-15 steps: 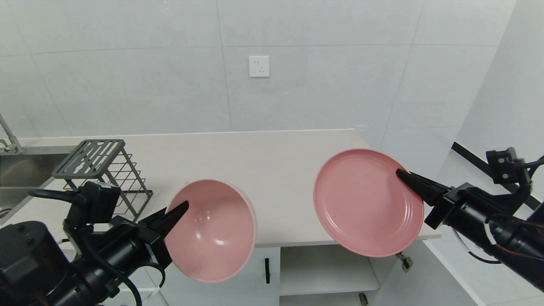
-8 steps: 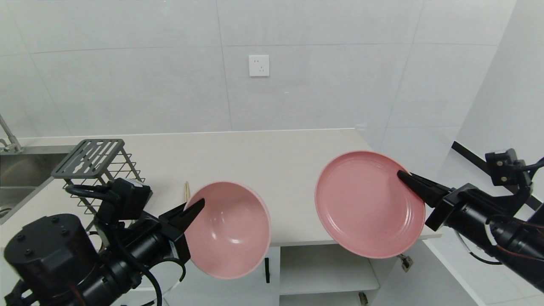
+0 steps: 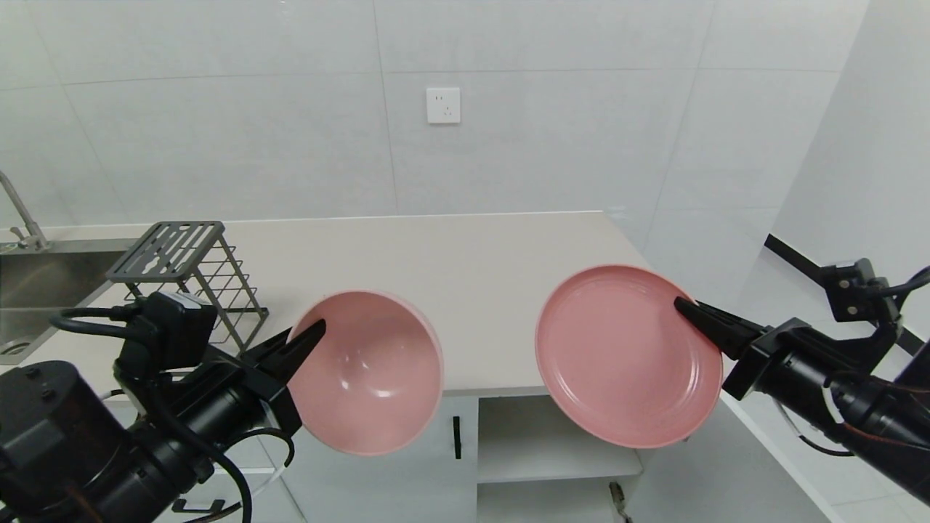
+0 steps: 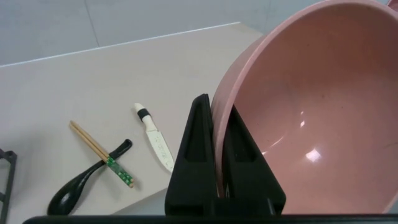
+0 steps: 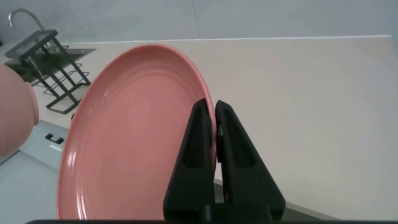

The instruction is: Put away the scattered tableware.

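Note:
My left gripper (image 3: 309, 335) is shut on the rim of a pink bowl (image 3: 370, 370), held tilted in front of the counter's near edge; the left wrist view has the same bowl (image 4: 311, 112) clamped between the black fingers (image 4: 202, 143). My right gripper (image 3: 686, 309) is shut on the rim of a pink plate (image 3: 625, 356), held tilted at the counter's right corner, and that plate (image 5: 130, 137) is left of centre in the right wrist view. On the counter lie wooden chopsticks (image 4: 99, 152), a black spoon (image 4: 81, 186) and a small white knife (image 4: 155, 138).
A black wire rack (image 3: 185, 269) stands on the beige counter (image 3: 465, 254) at the left, beside a steel sink (image 3: 36, 283) with a tap. Open white shelves (image 3: 552, 443) sit under the counter. A tiled wall with a socket (image 3: 443, 105) rises behind.
The left arm swung the bowl right, then back left and slightly up. The plate stayed nearly still in the right gripper. The head camera shifted, so the whole scene sits a little differently.

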Controlling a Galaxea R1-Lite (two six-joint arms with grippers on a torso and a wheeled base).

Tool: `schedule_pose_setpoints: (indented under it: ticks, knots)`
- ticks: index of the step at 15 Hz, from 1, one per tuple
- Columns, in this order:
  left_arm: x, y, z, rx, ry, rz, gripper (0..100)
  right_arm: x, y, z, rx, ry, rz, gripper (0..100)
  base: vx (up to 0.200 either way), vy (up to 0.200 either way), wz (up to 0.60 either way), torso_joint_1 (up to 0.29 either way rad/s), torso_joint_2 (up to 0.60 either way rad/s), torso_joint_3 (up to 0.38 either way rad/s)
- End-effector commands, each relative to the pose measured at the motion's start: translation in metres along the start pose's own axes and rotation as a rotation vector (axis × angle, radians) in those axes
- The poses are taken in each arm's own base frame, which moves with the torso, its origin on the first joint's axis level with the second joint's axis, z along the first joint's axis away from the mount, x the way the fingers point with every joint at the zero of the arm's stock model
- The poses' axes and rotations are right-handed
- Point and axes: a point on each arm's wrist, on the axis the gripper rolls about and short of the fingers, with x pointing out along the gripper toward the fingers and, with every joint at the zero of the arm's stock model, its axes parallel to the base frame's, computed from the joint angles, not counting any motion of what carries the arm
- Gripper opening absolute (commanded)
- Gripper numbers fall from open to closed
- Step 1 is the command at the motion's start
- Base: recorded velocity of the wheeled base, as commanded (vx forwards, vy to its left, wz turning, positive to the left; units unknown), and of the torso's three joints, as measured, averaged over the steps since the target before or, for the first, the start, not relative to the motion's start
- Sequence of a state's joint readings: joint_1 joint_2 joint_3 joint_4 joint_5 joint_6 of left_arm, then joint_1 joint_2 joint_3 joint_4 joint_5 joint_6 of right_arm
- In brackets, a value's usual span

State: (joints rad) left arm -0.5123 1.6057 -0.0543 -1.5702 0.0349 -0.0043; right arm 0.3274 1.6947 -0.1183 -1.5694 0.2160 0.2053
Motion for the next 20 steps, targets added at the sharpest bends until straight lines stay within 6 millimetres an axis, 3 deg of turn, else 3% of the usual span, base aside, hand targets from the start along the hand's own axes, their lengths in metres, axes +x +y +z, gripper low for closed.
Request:
schedule_pose_setpoints:
  ticks: [1,20]
  knots:
    - [-0.001,0.000,0.001,0.000,-0.004,0.002,0,0.000,0.000,-0.001,0.001,0.004,0.000,0,0.000,0.000,0.00,-0.183,0.37,0.188]
    - [-0.007,-0.001,-0.008,0.000,0.045,-0.004,0,-0.003,0.006,-0.019,-0.047,0.094,0.028,0,0.000,0.000,0.00,-0.261,0.51,0.249]
